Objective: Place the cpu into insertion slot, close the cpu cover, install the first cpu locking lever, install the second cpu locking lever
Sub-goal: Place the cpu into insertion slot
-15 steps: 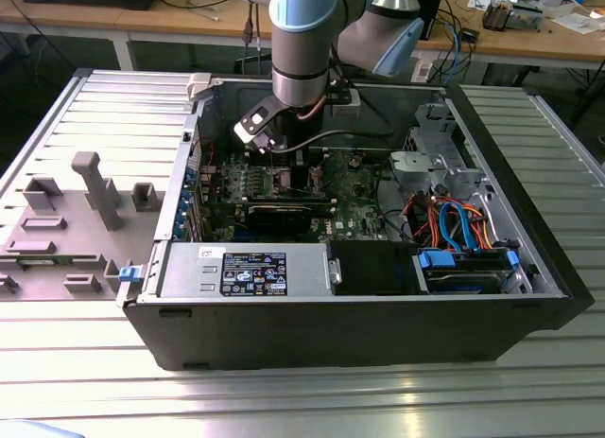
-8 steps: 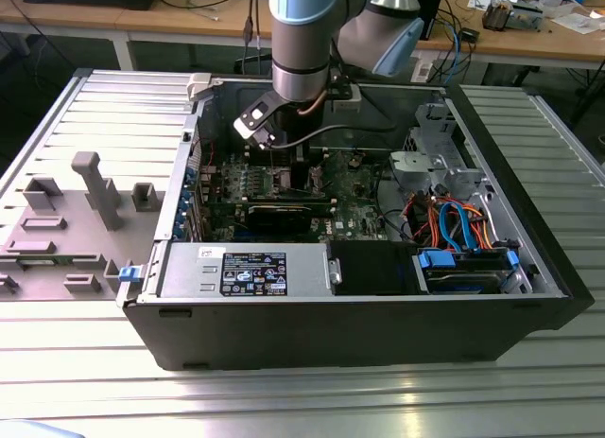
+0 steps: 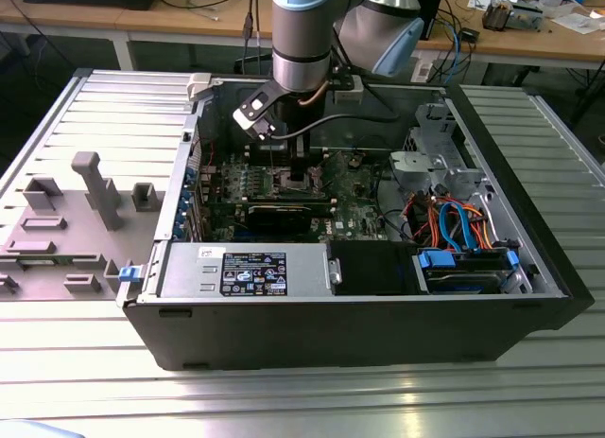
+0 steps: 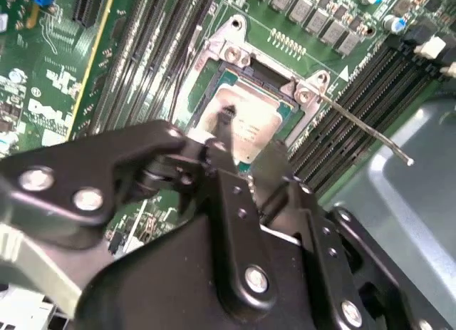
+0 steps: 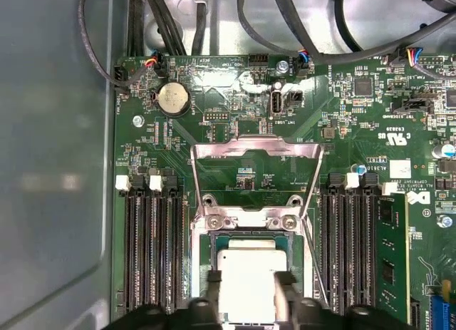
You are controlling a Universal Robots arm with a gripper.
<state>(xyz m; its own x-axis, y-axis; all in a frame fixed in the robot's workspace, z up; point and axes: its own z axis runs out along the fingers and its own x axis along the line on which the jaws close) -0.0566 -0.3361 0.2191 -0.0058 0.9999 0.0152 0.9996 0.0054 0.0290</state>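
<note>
Silver cpu (image 5: 250,267) sat in the slot just below the gripper's (image 5: 249,286) jaws; a nudge might leave it crooked and jam the cover (image 5: 254,149).

Memory slots (image 5: 153,251) crowd the insertion slot (image 5: 199,262) on two sides; the opened cpu cover (image 5: 256,155) stands at a third, a thin lever (image 4: 363,128) juts alongside. The pincer (image 5: 248,294) occupies the room overhead.

Grey arm (image 3: 301,41) with blue caps; black gripper (image 4: 246,148) with silver screws.
</note>
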